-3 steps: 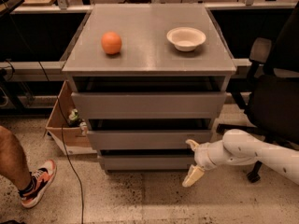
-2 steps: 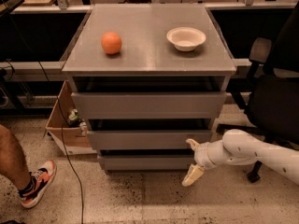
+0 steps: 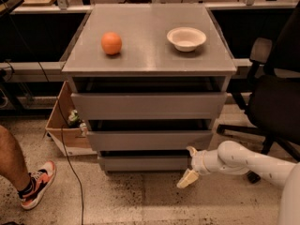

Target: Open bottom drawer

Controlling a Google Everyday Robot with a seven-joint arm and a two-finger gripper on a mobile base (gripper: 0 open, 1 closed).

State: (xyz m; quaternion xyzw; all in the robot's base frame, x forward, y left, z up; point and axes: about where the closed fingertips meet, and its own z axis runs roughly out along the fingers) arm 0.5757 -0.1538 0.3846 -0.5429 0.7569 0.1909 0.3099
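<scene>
The grey cabinet has three drawer fronts. The bottom drawer [image 3: 145,163] is the slimmest, lowest panel, just above the floor, and its front sits about in line with the drawers above. My gripper [image 3: 190,165] is at the end of the white arm [image 3: 243,162] reaching in from the right. It is at the right end of the bottom drawer's front. Its fingers are spread, one upper near the drawer's top edge and one lower fingertip [image 3: 186,178] near the floor. It holds nothing.
An orange [image 3: 111,43] and a white bowl [image 3: 186,38] sit on the cabinet top [image 3: 145,55]. A black office chair [image 3: 276,97] stands at the right. A cardboard box [image 3: 65,130], a cable and a person's leg and shoe [image 3: 33,184] are at the left.
The gripper has edged slightly left toward the bottom drawer's right end. The drawers have not moved.
</scene>
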